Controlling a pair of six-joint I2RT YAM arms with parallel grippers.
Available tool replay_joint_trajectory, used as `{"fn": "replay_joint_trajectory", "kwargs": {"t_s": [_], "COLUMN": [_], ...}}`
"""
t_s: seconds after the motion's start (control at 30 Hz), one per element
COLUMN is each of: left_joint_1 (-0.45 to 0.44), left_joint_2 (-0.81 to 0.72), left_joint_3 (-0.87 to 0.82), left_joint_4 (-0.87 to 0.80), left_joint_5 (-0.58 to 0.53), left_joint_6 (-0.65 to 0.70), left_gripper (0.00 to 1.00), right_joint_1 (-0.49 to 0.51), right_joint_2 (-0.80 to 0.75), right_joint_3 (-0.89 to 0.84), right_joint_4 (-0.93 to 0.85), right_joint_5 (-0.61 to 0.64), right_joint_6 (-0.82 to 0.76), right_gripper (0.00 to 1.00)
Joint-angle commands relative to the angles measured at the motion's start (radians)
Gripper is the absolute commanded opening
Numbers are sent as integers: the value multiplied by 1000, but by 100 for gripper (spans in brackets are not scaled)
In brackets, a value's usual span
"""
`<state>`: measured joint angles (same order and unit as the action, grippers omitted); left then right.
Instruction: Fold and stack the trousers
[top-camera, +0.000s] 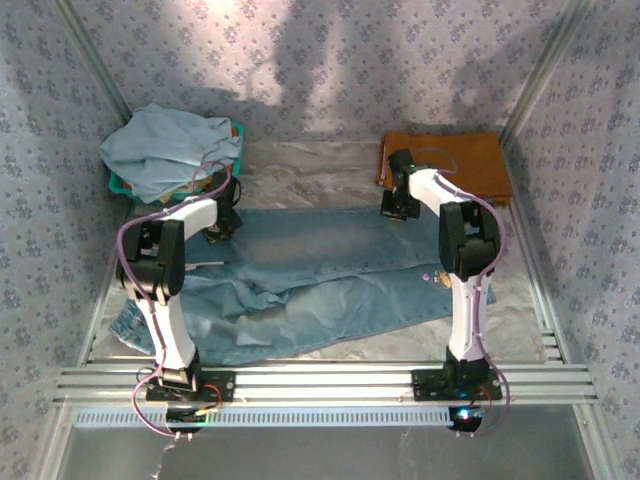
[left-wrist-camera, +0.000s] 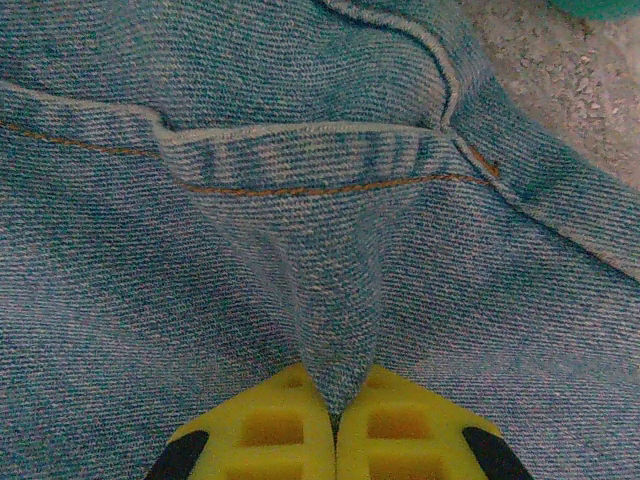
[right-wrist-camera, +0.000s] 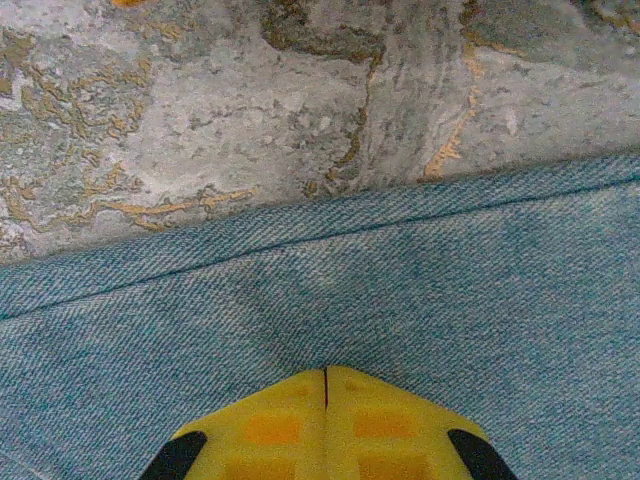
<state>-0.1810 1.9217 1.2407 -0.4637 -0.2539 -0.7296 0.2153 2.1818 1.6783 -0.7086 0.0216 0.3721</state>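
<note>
Jeans (top-camera: 320, 275) lie spread across the surface (top-camera: 300, 165) from above, the left claw (top-camera: 222, 232) and right claw (top-camera: 398, 208) both down at their far edge. Left wrist — the claw (left-wrist-camera: 335, 405) is clamped on a fold of denim by a pocket. Right wrist — the claw (right-wrist-camera: 325, 378) is closed, tips on denim near its edge.

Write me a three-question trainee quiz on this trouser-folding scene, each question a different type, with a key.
1. True or false: the left gripper is shut on a pinched ridge of the jeans.
2. The folded garment at the far right is: A brown, B red, C white.
3. Fill in: the crumpled light blue garment sits in a ___ basket.

Key: 1 true; 2 A; 3 green.
</note>
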Motion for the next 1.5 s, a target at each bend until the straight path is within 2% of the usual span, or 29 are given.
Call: {"fn": "replay_joint_trajectory", "kwargs": {"t_s": [0.0, 0.13, 0.27, 0.5, 0.8, 0.83, 0.9, 0.93, 1.0, 1.07, 1.1, 1.17, 1.27, 1.33, 1.43, 1.47], "left_joint_1": [15, 18, 41, 70, 116, 117, 112, 106, 94, 82, 76, 55, 38, 36, 35, 35], "left_joint_2": [-33, -118, -149, -161, -112, -97, -106, -134, -214, -314, -354, -443, -535, -560, -540, -527], "left_joint_3": [-2, -3, 19, 43, 79, 95, 94, 72, 32, -14, -33, -88, -223, -311, -386, -395], "left_joint_4": [-51, -68, -79, -59, -25, -43, -50, -38, -38, -56, -72, -103, -74, -14, 49, 64], "left_joint_5": [1, -66, -69, -92, -114, -94, -66, -56, -49, -49, -44, -30, 22, 71, 108, 121], "left_joint_6": [34, 55, 77, 103, 116, 123, 127, 123, 110, 86, 76, 48, -18, -56, -93, -96], "left_gripper": [0, 0, 0, 0, 0, 9, 54, 67, 81, 94, 97, 97, 97, 96, 95, 95], "right_joint_1": [-10, -11, -11, -14, -11, -11, -10, -10, -13, -22, -27, -52, -119, -158, -238, -271], "right_joint_2": [-41, -89, -106, -94, 10, 11, -33, -80, -196, -328, -384, -480, -576, -585, -558, -559], "right_joint_3": [9, 12, 35, 94, 221, 226, 184, 131, -5, -172, -243, -384, -586, -660, -723, -751], "right_joint_4": [4, 38, 53, 73, 18, -7, -23, -16, 9, 41, 54, 52, 98, 131, 141, 156], "right_joint_5": [-2, 10, 31, 38, -8, -12, -13, -15, 7, 12, 16, 33, -57, -107, -155, -183], "right_joint_6": [-14, -9, 1, 9, 7, 10, 23, 30, 66, 104, 117, 150, 190, 189, 205, 217], "right_gripper": [0, 0, 0, 0, 0, 0, 13, 23, 42, 53, 57, 60, 59, 53, 33, 29]}}
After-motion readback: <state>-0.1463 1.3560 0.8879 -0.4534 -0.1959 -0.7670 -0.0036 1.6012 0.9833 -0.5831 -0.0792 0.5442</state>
